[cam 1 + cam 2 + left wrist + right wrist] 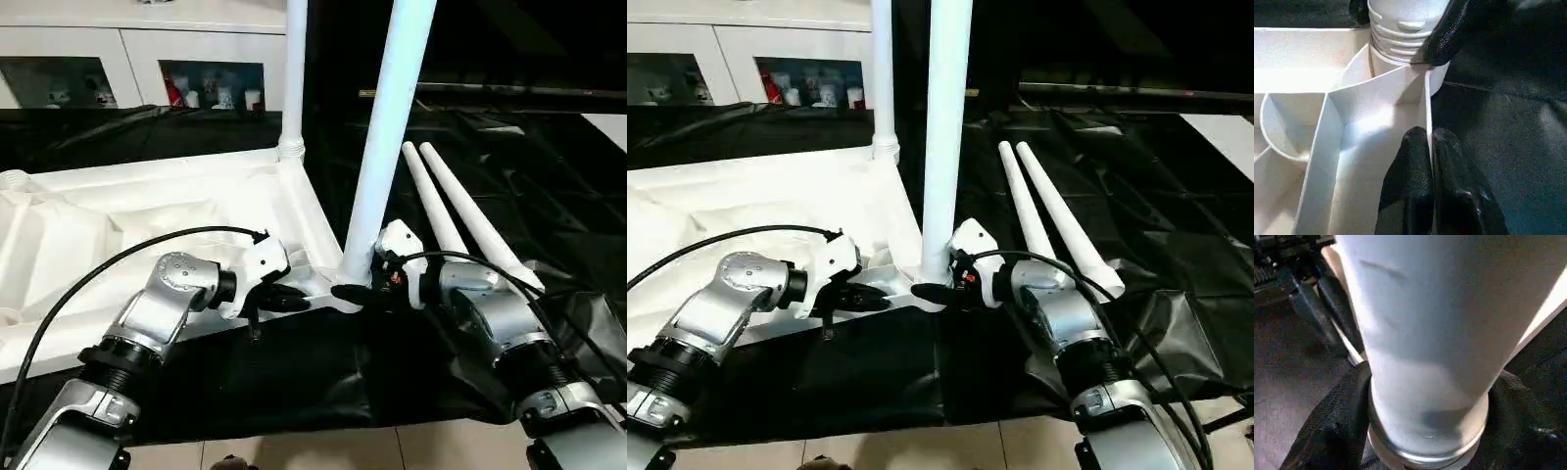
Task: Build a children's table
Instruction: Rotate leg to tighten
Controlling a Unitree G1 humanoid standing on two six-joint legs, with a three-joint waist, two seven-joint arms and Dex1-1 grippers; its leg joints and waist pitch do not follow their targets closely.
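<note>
Black work table (294, 382), tabletop (147, 211) edge overhanging

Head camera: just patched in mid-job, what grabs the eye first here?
Two white legs stand upright in the upturned table top: the near leg at its near corner, the far leg behind. The right claw straddles the near leg's base, while the left claw pinches the top's rim wall beside it. Two spare legs lie on the black cover to the right.
</note>
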